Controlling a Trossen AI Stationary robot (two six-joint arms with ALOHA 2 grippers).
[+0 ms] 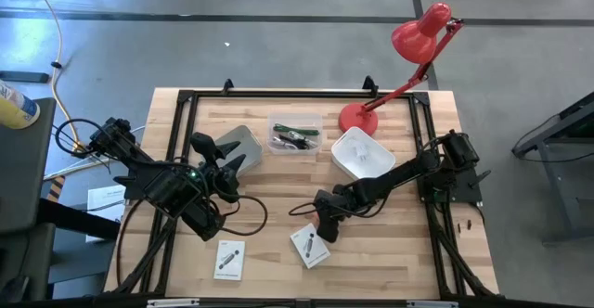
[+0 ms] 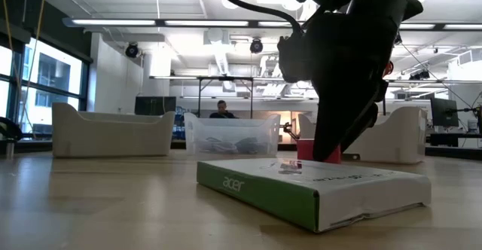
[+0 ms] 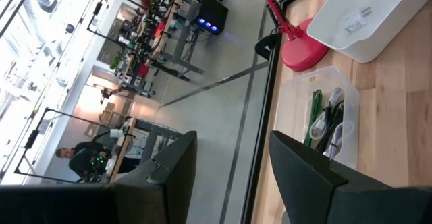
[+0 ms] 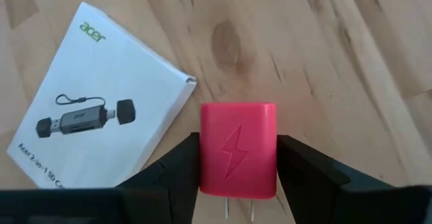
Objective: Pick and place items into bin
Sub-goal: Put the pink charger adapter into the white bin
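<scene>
My right gripper (image 1: 323,226) hangs over the table's near middle, shut on a small pink plug block (image 4: 237,150) with a lightning mark. One white card with dark print (image 1: 309,245) lies flat just beside it, also the Acer card (image 4: 94,109); a second card (image 1: 229,259) lies to its left. A clear bin (image 1: 295,132) at the far middle holds green and thin coiled cables (image 3: 327,116). My left gripper (image 1: 227,153) is open and raised, next to a grey bin (image 1: 243,144), touching nothing. My right gripper pinches the pink plug block by its two opposite side faces (image 4: 206,156), one dark finger (image 4: 175,160) on each side. The fingers come from above, slanting down. The block's metal prongs (image 4: 239,210) point back toward the wrist, and its marked face shows over bare wood.
A white bin (image 1: 362,153) stands right of the clear bin. A red desk lamp (image 1: 357,118) has its base at the far edge, its arm reaching up to the right. A black frame (image 1: 186,104) borders the table. Bare wood lies between the arms.
</scene>
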